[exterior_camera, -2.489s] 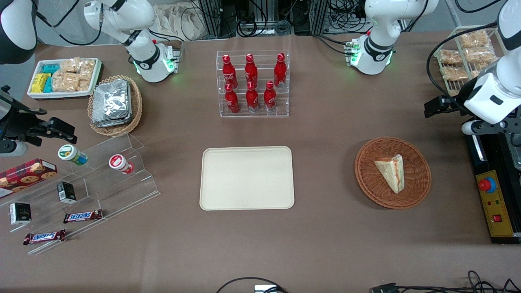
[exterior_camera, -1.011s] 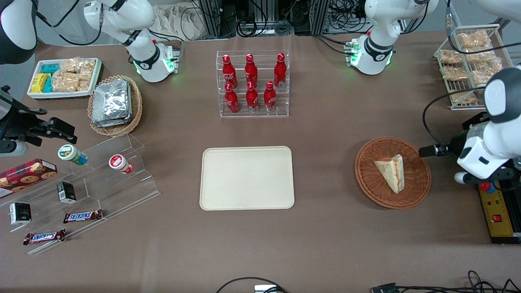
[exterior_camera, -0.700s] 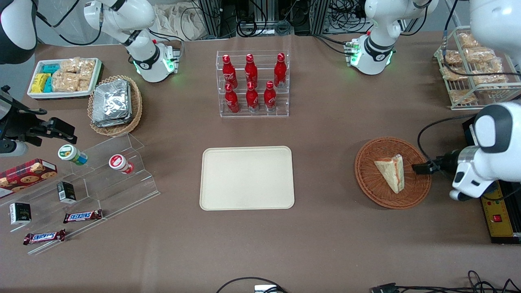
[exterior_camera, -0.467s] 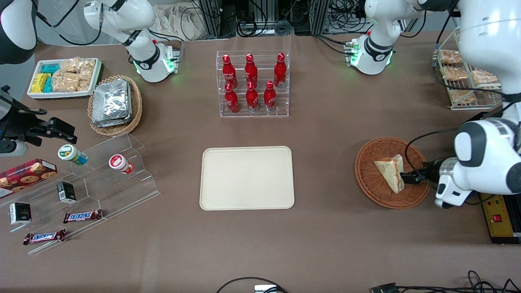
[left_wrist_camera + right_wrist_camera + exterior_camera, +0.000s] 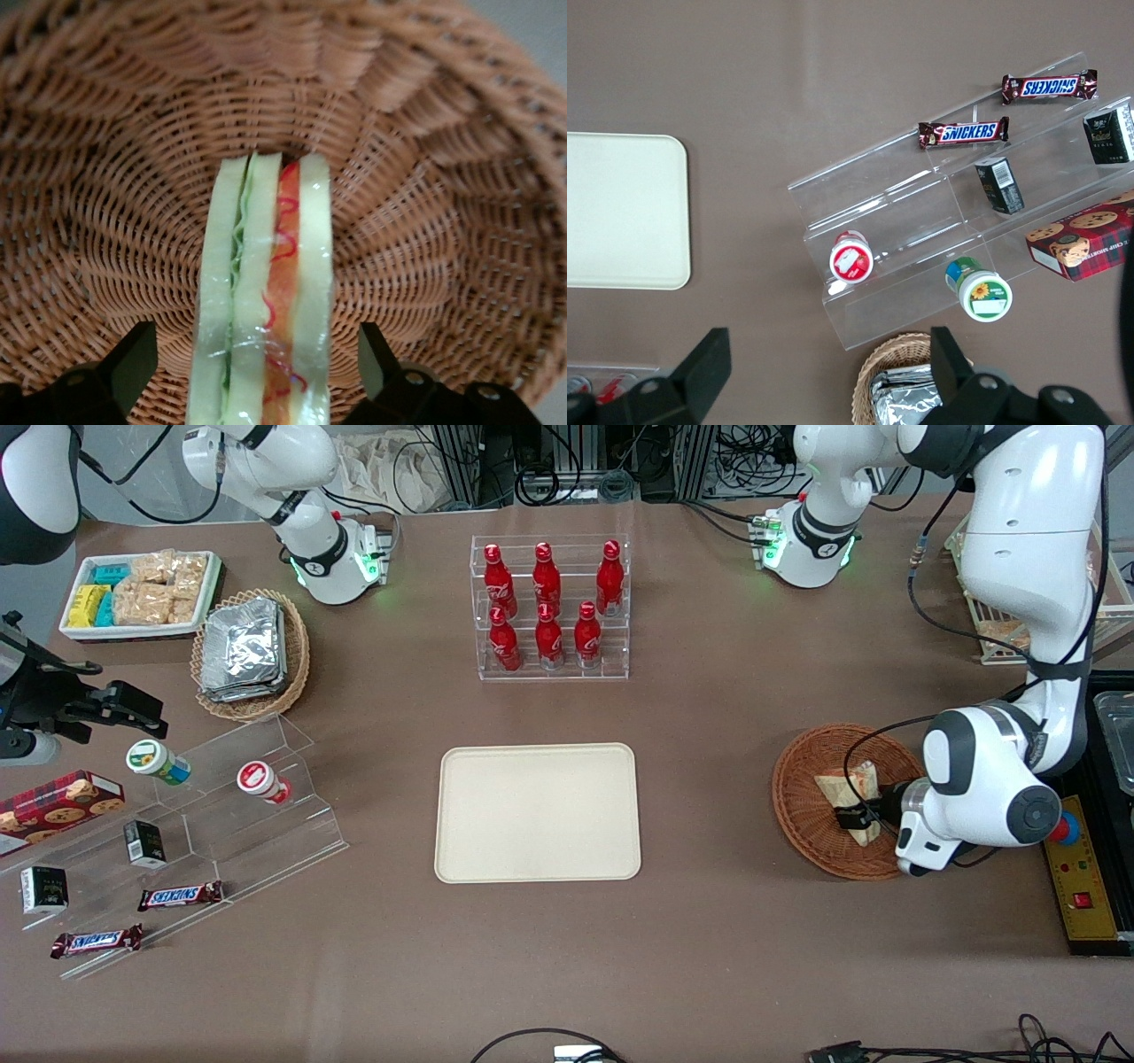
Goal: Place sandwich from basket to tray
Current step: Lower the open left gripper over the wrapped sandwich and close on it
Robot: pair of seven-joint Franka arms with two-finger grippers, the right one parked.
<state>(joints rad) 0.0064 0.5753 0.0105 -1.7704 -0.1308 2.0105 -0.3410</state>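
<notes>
My front camera looks steeply down over the whole table. Left wrist camera sits close inside the basket (image 5: 443, 177), gripper (image 5: 257, 372) fingers spread around the sandwich (image 5: 266, 292). Right wrist camera looks down, sharing the tray (image 5: 620, 212) with front.

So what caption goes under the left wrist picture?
Open gripper straddles the sandwich lying in the wicker basket, jaws not yet closed.

Looking straight into basket (image 5: 425, 177), woven wicker filling nearly whole view. Sandwich (image 5: 266, 292) standing on edge in basket's middle, wrapped in clear film, showing pale bread layers w/ green filling on one side, red on the other. Hand (image 5: 257, 376) straddling sandwich, fingers (image 5: 133, 359) spread wide, one on each side, gaps showing, not touching bread.
</notes>
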